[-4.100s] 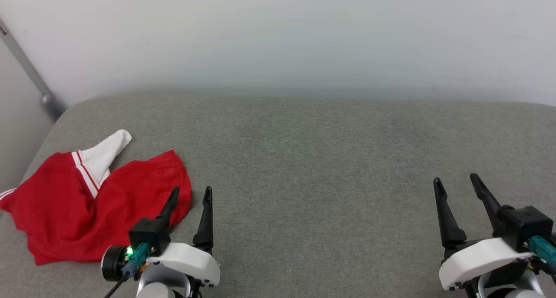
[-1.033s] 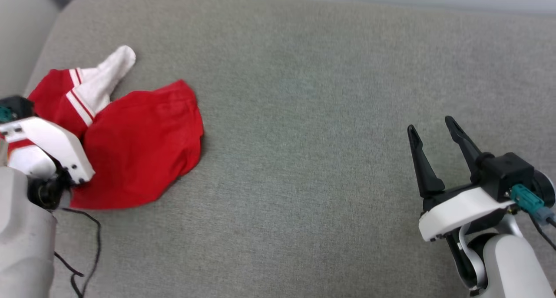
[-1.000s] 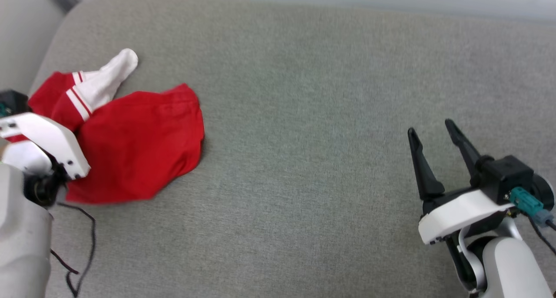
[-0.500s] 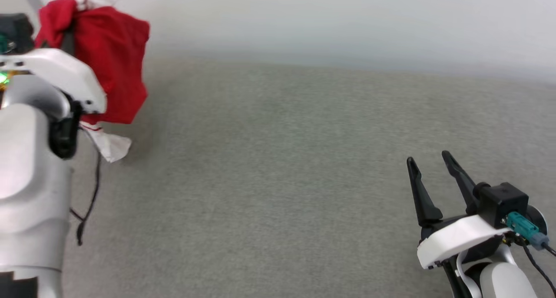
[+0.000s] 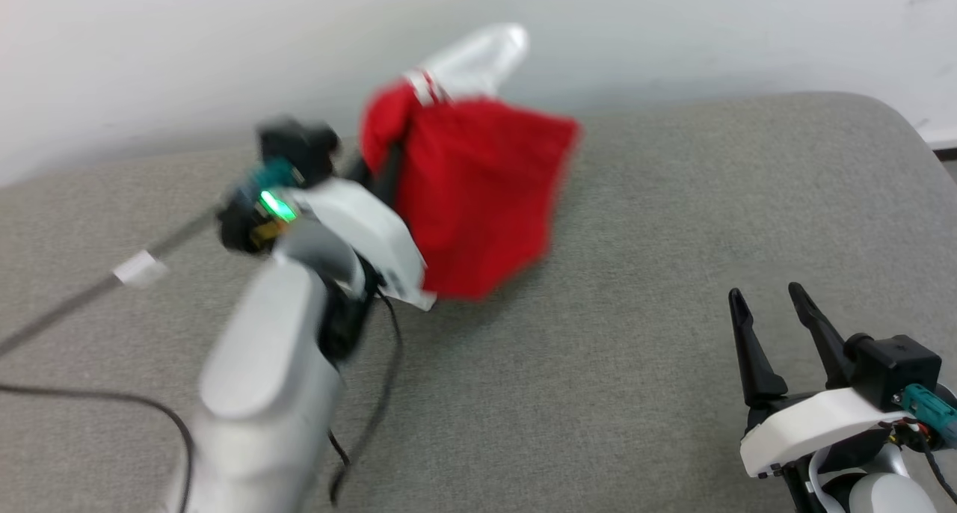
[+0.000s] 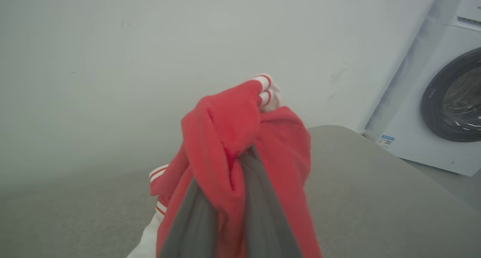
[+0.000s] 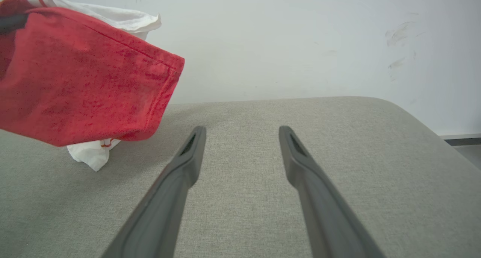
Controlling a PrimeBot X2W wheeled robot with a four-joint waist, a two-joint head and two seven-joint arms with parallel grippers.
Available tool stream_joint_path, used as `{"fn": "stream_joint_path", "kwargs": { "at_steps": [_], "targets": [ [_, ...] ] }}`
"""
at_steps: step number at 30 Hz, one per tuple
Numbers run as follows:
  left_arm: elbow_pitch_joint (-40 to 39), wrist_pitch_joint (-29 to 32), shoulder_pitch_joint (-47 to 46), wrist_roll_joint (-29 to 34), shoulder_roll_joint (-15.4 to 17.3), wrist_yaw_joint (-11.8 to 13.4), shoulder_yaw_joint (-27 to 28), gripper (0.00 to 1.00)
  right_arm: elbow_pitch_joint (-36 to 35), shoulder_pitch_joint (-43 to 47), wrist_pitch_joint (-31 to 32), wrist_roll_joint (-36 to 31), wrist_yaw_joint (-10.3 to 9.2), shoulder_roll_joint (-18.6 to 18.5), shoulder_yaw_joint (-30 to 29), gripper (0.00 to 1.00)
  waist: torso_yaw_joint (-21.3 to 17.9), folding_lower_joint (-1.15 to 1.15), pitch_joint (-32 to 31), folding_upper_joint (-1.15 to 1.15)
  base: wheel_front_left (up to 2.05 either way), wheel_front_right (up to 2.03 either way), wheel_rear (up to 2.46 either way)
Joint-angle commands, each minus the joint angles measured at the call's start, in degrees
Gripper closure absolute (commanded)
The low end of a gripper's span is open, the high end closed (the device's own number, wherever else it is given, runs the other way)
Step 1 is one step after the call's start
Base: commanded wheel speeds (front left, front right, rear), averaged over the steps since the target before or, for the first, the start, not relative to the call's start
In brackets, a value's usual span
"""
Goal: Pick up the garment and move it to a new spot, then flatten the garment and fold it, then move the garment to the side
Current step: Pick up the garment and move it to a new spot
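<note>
The garment point(image 5: 478, 191), red with a white striped-trim sleeve on top, hangs bunched above the grey padded surface point(image 5: 643, 363). My left gripper point(image 5: 392, 165) is shut on the garment, and its fingertips are buried in the cloth. In the left wrist view the red garment point(image 6: 225, 137) drapes over both grey fingers point(image 6: 195, 220) of the left gripper point(image 6: 233, 164). My right gripper point(image 5: 770, 298) stands open and empty at the lower right, well above the surface. In the right wrist view the garment point(image 7: 82, 73) hangs at the upper left, beyond the open right gripper point(image 7: 242, 132).
A pale wall point(image 5: 673, 27) runs behind the padded surface, whose rounded right corner point(image 5: 890, 117) is in view. A washing machine point(image 6: 443, 92) stands past that corner. A black cable point(image 5: 381, 401) dangles from my left arm.
The garment, lying on the surface earlier, now hangs lifted in my left gripper and nearer my right gripper. The head view has swung. The right gripper stays open.
</note>
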Motion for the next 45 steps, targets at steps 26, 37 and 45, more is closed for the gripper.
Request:
{"fn": "stream_joint_path", "kwargs": {
  "at_steps": [26, 37, 45],
  "targets": [
    [-13.6, -13.65, 19.56, 4.16, -2.49, 7.31, -9.0, 0.0, -0.62, 0.72, 0.54, -1.27, -0.04, 0.14, -2.57, 0.0, 4.47, 0.01, -1.31, 0.0, 0.0, 0.0, 0.0],
    [-16.49, -13.73, 30.19, 4.15, 4.77, 15.09, -1.07, 0.0, -2.36, 3.72, 2.39, -1.94, -0.03, 0.13, -2.26, 0.0, 4.75, 0.01, -4.94, 0.0, 0.0, 0.0, 0.0],
    [-18.3, -13.07, 32.33, 5.07, 6.02, 15.8, -1.98, 0.0, -3.59, 4.67, 3.09, -1.56, -0.04, 0.14, -1.68, 0.0, 5.08, 0.01, -5.33, 0.0, 0.0, 0.0, 0.0]
  ]
}}
